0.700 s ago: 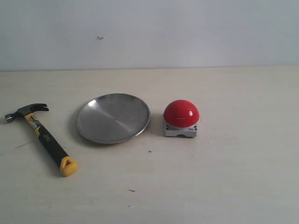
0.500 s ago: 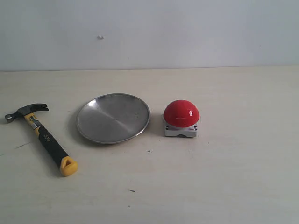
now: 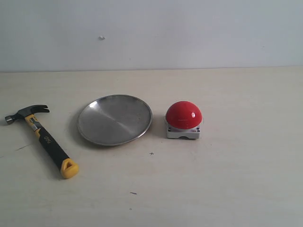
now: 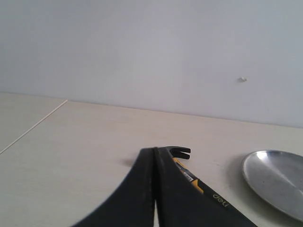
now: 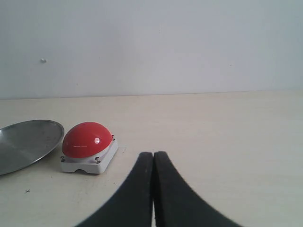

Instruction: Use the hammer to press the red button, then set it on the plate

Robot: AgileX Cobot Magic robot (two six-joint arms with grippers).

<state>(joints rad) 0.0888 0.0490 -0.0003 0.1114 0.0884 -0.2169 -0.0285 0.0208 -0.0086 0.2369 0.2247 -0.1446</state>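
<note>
As the hammer (image 3: 47, 142) lies ungrasped, the closed left gripper (image 4: 155, 158) faces it, probably for pickup, while the closed right gripper (image 5: 153, 161) faces the red button (image 5: 87, 139)

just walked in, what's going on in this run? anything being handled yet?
Nothing is being handled. The hammer lies flat on the table, left of the plate; the red button sits right of the plate. None of them touch. The left gripper and right gripper are both shut and empty, seen only in their wrist views. The left one faces the hammer, the right one the button.
</note>
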